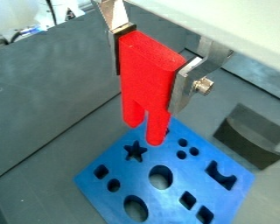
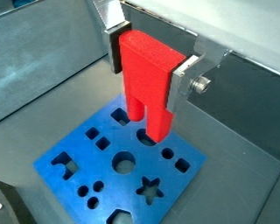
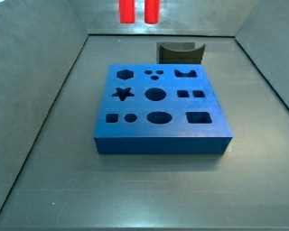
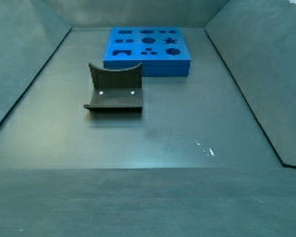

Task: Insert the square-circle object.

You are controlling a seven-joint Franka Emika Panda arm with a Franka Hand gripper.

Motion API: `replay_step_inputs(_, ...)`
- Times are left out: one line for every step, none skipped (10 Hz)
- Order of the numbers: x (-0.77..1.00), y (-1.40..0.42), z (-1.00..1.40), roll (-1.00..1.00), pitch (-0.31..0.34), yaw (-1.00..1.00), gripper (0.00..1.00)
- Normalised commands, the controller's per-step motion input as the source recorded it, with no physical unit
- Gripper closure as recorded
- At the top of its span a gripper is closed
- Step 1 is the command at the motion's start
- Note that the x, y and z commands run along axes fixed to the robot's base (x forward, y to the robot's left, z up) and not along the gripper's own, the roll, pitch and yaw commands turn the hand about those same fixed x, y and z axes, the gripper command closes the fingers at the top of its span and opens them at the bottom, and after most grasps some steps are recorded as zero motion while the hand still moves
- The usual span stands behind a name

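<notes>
Grey floor (image 4: 151, 139) enclosed by sloping grey walls (image 3: 39, 90)

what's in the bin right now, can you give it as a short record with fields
gripper: raised above the floor, blue slab below it in both wrist views
between fingers: red two-pronged piece, prongs pointing down, clamped by both silver plates
square-circle object: the red two-pronged piece, held, apart from the slab
blue slab: flat on the floor, shaped holes facing up
holes: all look unfilled in a side view
task status: insertion not yet done
</notes>
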Motion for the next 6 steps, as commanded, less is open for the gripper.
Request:
replay_step_inputs(-0.29,-0.23,-1.00,0.02,-0.036,0.24,1.00)
replay_step_inputs(-0.18,-0.35,-1.00,0.03,-0.101,0.13,1.00)
replay_step_inputs(-0.14,-0.41,-0.98,0.07,-0.134,0.01,1.00)
replay_step_inputs(0.00,-0.47,-0.97,0.10,-0.164,-0.04,1.00)
replay_step_inputs(0.00,-0.28,-0.91,0.16,-0.131,-0.10,1.00)
replay_step_inputs(0.00,-0.22,-0.81,0.28,-0.051,-0.01,1.00)
